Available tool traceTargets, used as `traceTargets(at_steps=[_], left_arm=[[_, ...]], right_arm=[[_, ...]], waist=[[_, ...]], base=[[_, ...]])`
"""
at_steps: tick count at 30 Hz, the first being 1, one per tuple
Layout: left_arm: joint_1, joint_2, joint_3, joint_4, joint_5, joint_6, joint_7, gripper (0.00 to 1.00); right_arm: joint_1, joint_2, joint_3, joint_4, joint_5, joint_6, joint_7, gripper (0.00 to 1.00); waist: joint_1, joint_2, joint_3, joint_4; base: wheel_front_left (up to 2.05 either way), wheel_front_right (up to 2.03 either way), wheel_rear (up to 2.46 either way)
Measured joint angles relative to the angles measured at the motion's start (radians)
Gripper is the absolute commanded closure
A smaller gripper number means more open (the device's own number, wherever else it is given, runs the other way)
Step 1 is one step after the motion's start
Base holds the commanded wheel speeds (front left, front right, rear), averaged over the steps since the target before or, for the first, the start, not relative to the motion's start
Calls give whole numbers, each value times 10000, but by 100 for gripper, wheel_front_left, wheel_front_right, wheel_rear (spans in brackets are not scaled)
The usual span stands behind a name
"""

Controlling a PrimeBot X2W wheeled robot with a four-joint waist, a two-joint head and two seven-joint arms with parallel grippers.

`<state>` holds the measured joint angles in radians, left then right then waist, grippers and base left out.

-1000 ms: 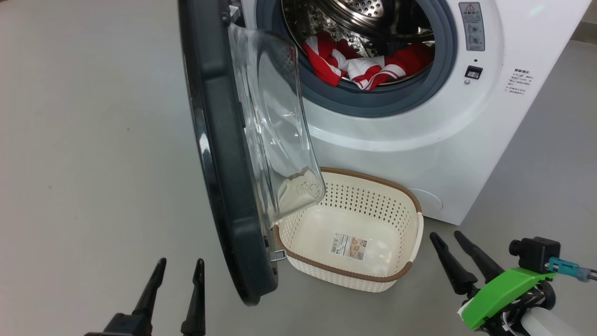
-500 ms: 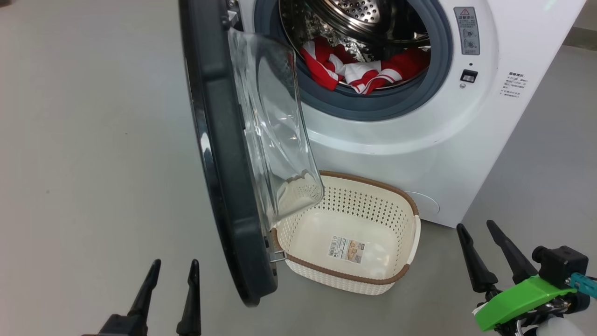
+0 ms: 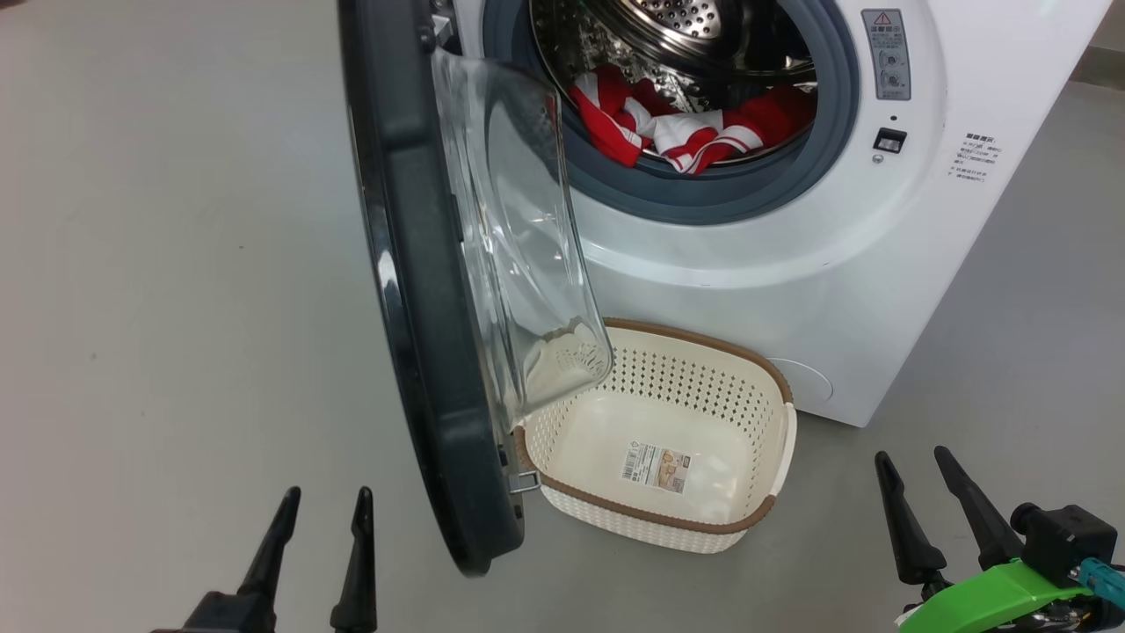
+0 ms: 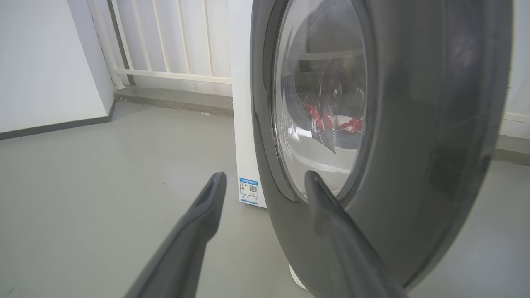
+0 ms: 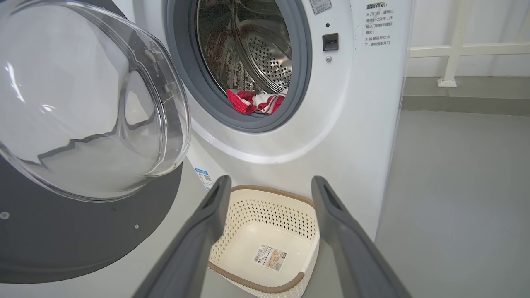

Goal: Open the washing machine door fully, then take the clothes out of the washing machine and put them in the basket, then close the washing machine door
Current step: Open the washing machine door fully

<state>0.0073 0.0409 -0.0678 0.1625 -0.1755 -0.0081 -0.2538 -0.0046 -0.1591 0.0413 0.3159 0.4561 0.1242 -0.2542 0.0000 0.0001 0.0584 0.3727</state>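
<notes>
Both grippers are released, fingers spread, holding nothing. The left gripper [image 3: 328, 492] has the door [image 3: 413, 308] close ahead on its right, swung out edge-on from the washing machine [image 3: 791, 264]. The basket [image 3: 703, 338] sits on the floor [image 3: 176, 264] between the two grippers, ahead and left of the right gripper [image 3: 912, 454]. The clothes [image 3: 685, 132] lie in the drum [image 3: 685, 26], well beyond both.

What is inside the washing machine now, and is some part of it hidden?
Red clothes with white stripes lie at the front bottom of the steel drum. The bundle covers the drum floor beneath it, so whatever lies under it cannot be seen.
</notes>
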Motion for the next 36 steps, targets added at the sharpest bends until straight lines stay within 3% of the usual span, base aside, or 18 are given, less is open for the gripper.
traceTargets(at_steps=[10, 11, 13, 18, 23, 29, 36], left_arm=[[-1, -4, 31, -31, -42, 94, 0, 0], [-2, -2, 69, -29, -119, 115, 0, 29], [-13, -4, 178, -58, -253, 211, 0, 100], [-65, -10, 470, -671, -454, 314, 0, 100], [-525, -4, 583, -2951, -752, 464, -4, 100], [-537, 4, -966, -4364, -347, 462, -35, 100], [-263, 25, -2913, -3384, -600, 316, -33, 100]], right_arm=[[22, 52, -157, -23, -270, 0, 0, 0], [22, 52, -176, -38, -270, 0, 0, 0], [22, 63, -215, -54, -291, 0, 0, 0], [24, 77, -255, -94, -374, 0, -2, 0], [25, 75, -255, -125, -454, 0, -10, 0], [24, 75, -207, -125, -454, 0, -10, 0], [21, 73, -188, -136, -456, 0, -10, 0]], waist=[[0, 0, 51, -44], [0, 0, 49, -47], [0, 0, 36, -53], [0, 0, 49, -47], [0, 0, 148, -53], [0, 0, 173, -170], [0, 0, 236, -298]], base=[[0, 0, 0], [0, 0, 0], [0, 0, 0], [0, 0, 0], [0, 0, 0], [0, 0, 0], [0, 0, 0]])
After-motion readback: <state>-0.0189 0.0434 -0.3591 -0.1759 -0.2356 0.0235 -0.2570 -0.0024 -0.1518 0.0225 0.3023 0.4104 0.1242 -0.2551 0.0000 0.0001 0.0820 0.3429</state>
